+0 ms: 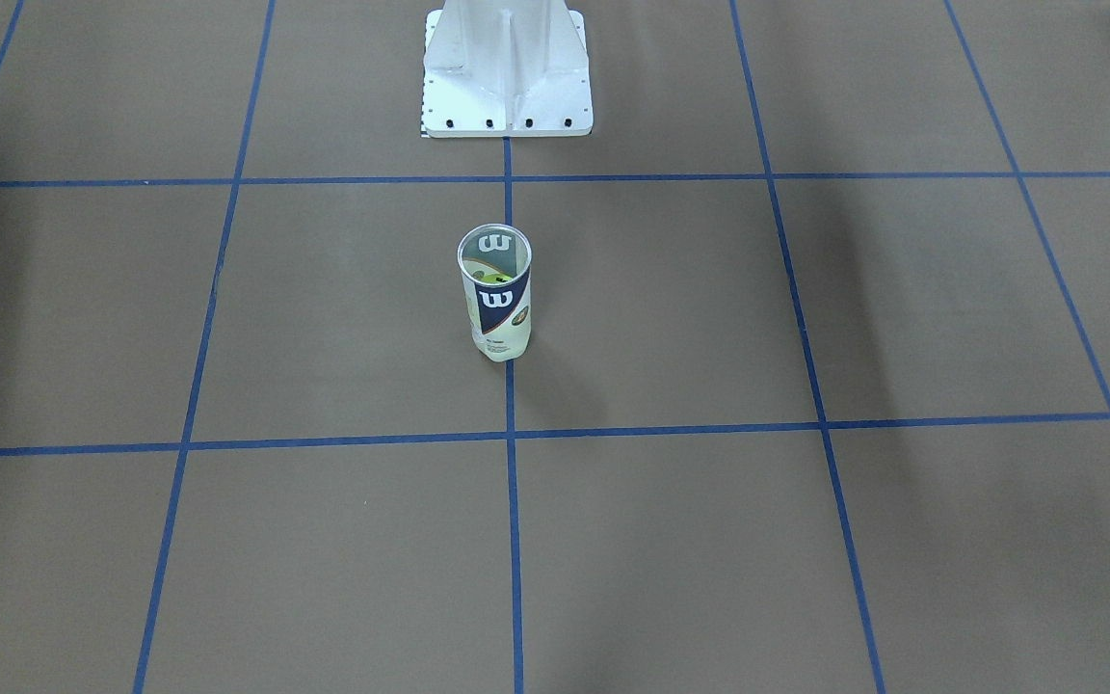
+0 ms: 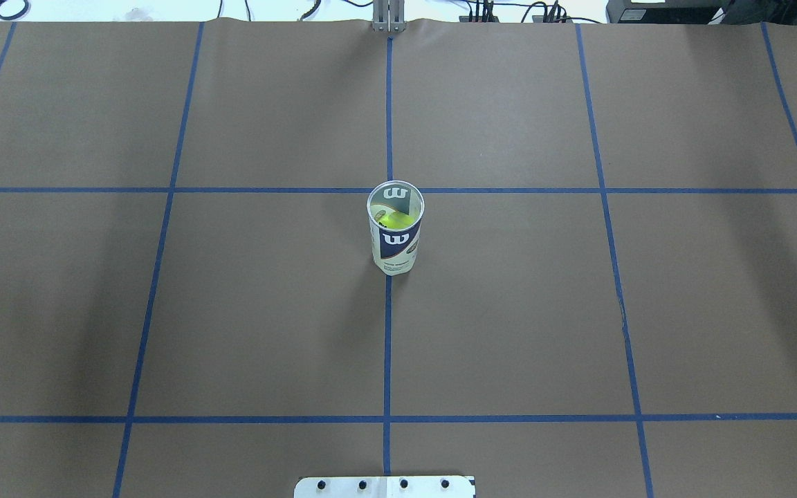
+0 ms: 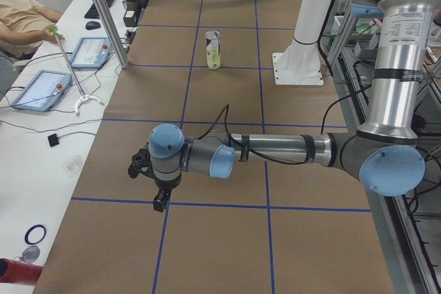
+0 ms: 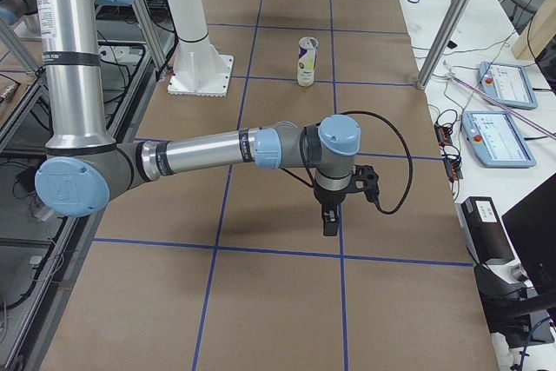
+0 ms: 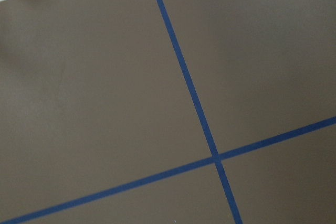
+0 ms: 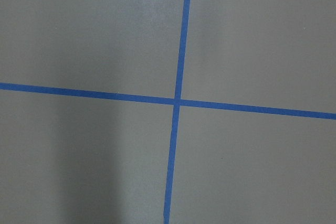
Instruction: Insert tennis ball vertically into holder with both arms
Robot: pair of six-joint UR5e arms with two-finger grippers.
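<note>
The holder, a clear can with a white and navy "W" label, stands upright on the table's centre line, mouth up. It also shows in the front-facing view and both side views. A yellow-green tennis ball lies inside it, below the rim. My left gripper hangs over the table's left end, far from the holder. My right gripper hangs over the right end, also far away. Both show only in the side views, so I cannot tell whether they are open or shut.
The white pedestal base stands behind the holder on the robot's side. Blue tape lines grid the brown table. Operators' tablets and a grabber stick lie on the white bench beside the table. The right wrist view shows only bare table and tape.
</note>
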